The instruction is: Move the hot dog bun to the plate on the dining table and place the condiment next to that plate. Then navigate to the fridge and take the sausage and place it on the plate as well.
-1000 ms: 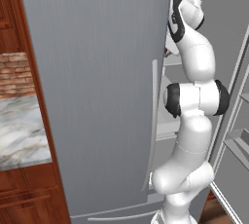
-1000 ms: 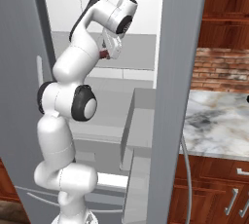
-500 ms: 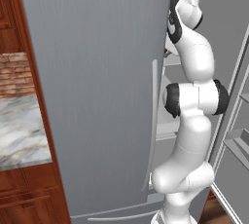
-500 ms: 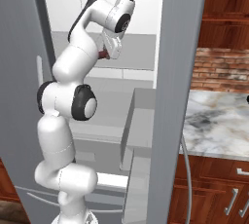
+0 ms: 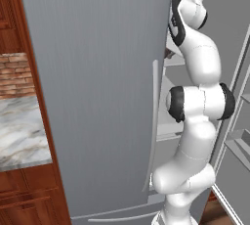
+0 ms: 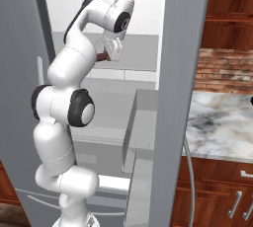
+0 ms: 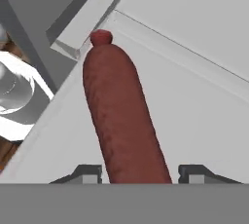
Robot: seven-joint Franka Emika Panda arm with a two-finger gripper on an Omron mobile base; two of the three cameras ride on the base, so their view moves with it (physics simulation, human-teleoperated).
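The sausage (image 7: 121,116), dark red-brown and thin, lies lengthwise on a white shelf (image 7: 199,91) inside the open fridge (image 5: 97,72). My gripper (image 7: 141,172) reaches into the fridge at shelf height, and its two dark fingertips (image 7: 87,173) sit just clear of the sausage's near end on both sides. In the right base view the gripper (image 6: 110,53) points down onto the shelf with the sausage (image 6: 101,56) showing as a red-brown bit beside it. A sliver of the sausage (image 5: 168,53) peeks past the door edge in the left base view.
The grey fridge door (image 6: 183,73) stands open close to the arm's right, and the other door (image 5: 97,97) fills the left. A marble counter (image 6: 222,122) over wood cabinets (image 6: 222,191) sits to the right. White door bins (image 5: 241,143) hang at far right.
The fingers have closed from wide open to just off the sausage's sides. The arm has barely shifted inside the fridge; the base has stayed put.
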